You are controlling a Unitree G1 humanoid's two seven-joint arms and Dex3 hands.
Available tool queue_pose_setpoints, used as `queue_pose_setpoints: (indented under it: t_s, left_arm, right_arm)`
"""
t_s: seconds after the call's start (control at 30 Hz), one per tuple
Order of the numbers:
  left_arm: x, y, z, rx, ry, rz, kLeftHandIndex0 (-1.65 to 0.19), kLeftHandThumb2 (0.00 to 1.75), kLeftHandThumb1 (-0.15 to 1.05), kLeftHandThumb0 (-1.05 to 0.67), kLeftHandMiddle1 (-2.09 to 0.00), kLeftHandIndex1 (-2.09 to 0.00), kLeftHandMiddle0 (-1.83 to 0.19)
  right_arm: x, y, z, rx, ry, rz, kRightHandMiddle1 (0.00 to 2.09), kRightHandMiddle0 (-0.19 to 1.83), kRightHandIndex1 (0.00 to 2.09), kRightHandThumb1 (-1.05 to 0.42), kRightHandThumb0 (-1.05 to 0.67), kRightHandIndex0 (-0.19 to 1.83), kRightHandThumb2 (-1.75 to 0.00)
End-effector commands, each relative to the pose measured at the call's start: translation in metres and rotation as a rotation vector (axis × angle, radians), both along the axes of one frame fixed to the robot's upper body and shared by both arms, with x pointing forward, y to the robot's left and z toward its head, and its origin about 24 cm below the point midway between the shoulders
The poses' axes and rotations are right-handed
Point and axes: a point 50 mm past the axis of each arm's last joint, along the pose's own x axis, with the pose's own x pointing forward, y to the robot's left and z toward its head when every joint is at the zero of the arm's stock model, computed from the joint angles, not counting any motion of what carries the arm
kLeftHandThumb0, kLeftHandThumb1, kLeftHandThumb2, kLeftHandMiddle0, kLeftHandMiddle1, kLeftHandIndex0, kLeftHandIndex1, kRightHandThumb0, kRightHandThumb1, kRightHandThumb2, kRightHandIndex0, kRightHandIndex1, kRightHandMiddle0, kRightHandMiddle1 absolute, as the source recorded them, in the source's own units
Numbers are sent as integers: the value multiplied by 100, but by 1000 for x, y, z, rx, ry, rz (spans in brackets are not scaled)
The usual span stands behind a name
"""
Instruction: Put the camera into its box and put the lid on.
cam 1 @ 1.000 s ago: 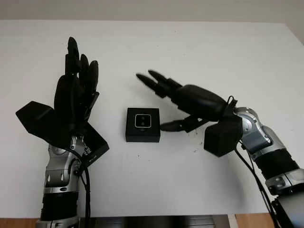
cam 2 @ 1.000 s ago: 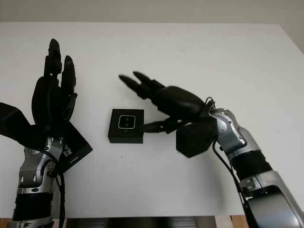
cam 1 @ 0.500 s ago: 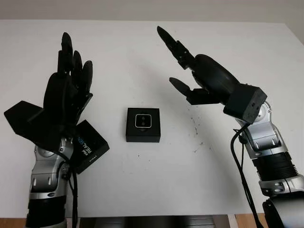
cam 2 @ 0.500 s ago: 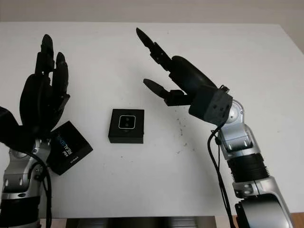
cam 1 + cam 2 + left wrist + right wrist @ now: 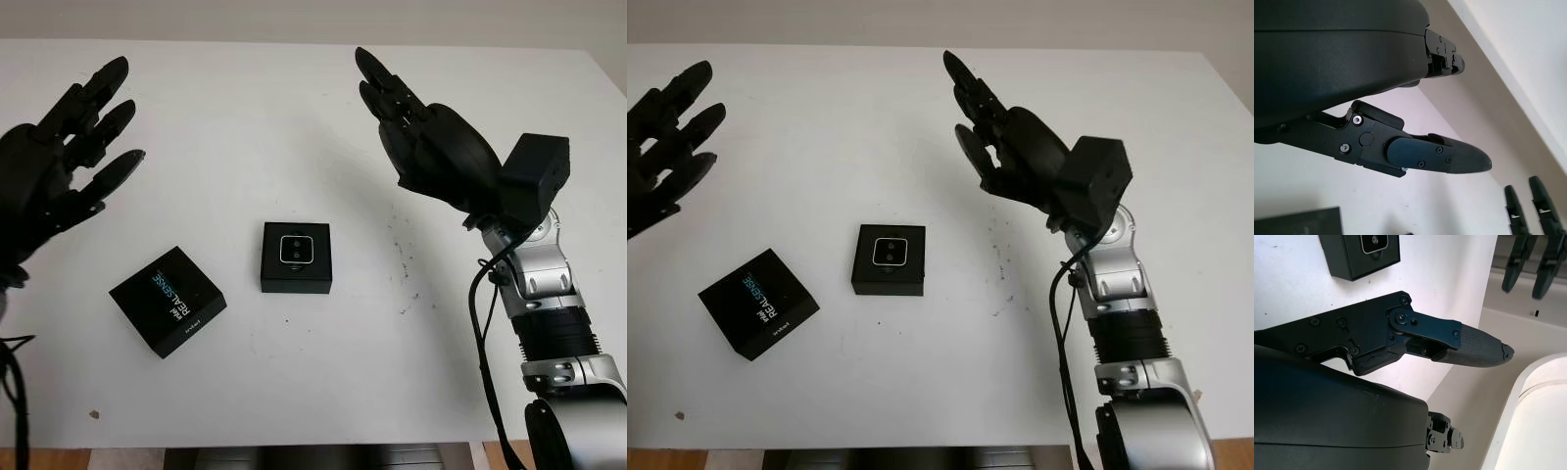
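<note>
A: Left hand (image 5: 54, 157) is raised over the far left of the table (image 5: 294, 392), open, nothing in it. Right hand (image 5: 431, 147) is up over the far right, also open and empty.

B: And the camera?

A: We see the camera (image 5: 295, 251) already seated in its box (image 5: 296, 258), mid-table, lens side up, between the two hands and well apart from both. The lid (image 5: 168, 301) lies flat on the table, left of the box and a bit nearer, printed side up, not touching the box.

B: So which step are we on?

A: We judge the camera step done, the lid step not yet started. Next we need a hand, likely the left since it's closer, down onto the lid, gripping its edges, carrying it right and squaring it over the box before pressing down. The lid sits skewed to the box, so it needs turning first.
</note>
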Motion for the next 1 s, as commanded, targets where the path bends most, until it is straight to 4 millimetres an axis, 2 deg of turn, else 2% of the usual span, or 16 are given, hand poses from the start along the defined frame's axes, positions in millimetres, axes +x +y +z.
queue_pose_setpoints:
  t_s: [0.0,0.07,0.1,0.17,0.43,0.57,0.7,0.83,0.97]
  left_arm:
    - [-7,1,10,114,34,-6,-4,8,95,-65,-3,-6,-11]
    - [-12,-1,19,292,52,11,0,6,91,-60,-2,-4,-6]
    - [-14,-3,23,382,54,17,-2,3,85,-49,-3,-5,-6]
    - [-16,-6,28,540,49,24,-3,3,82,-41,-4,-6,-7]
    - [-16,-19,41,887,95,14,-13,5,82,-23,-9,-9,-18]
    - [-14,-23,43,1034,105,-24,-19,6,84,-26,-9,-10,-25]
    - [-11,-26,42,1168,120,-86,-20,5,83,-31,-6,-9,-23]
    - [-10,-29,36,1318,140,-136,-12,4,80,-38,-3,-4,-16]
    - [-10,-32,31,1384,146,-160,-9,4,78,-41,-4,-3,-13]
  right_arm:
    - [1,-2,5,21,-11,-4,2,-17,2,-105,-76,-19,-69]
    - [1,-3,5,21,-6,-9,2,-17,1,-105,-75,-19,-69]
    - [1,-4,5,20,-3,-12,2,-17,1,-105,-76,-19,-68]
    - [1,-5,3,19,2,-14,2,-17,0,-105,-75,-19,-68]
    - [0,-4,2,19,5,-23,3,-17,0,-105,-71,-19,-71]
    - [2,-5,2,25,12,-32,3,-17,1,-105,-72,-19,-70]
    - [2,-4,2,22,12,-34,3,-17,1,-105,-72,-19,-70]
    - [3,-5,1,26,13,-40,4,-17,0,-105,-72,-19,-71]
    - [3,-4,1,32,20,-45,4,-17,1,-105,-73,-19,-70]
